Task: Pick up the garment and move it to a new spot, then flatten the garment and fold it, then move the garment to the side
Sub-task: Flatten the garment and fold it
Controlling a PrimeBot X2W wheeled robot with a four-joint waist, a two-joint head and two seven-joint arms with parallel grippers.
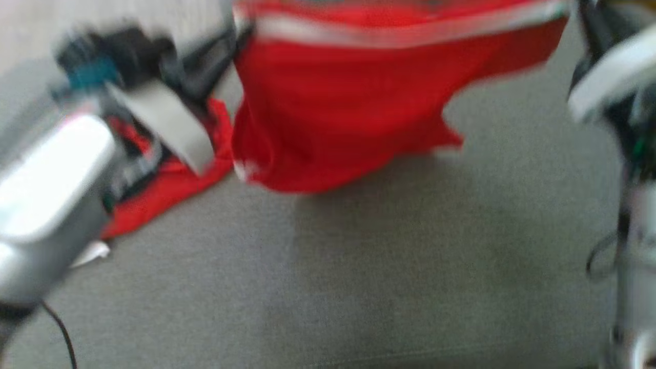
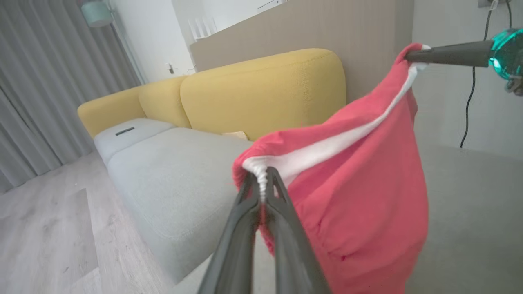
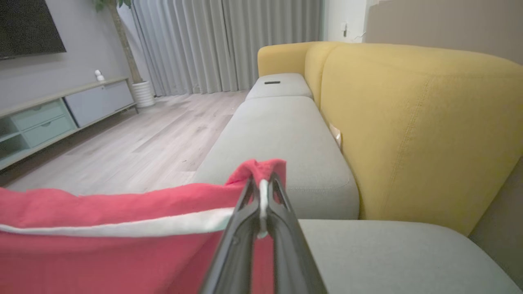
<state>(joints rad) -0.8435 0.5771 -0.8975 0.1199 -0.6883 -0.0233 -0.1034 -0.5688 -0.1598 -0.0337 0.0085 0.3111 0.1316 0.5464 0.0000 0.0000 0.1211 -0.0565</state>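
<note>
Left jaws and right jaws each pinch the red garment [image 2: 359, 196] by its white band, stretched above the sofa seat [image 3: 388, 253].

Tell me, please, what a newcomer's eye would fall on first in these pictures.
The red garment with its white band, held up between both grippers: the left gripper pinches one end of the band, the right gripper the other. Behind it stands a sofa with a mustard-yellow back and pale grey seat.
</note>
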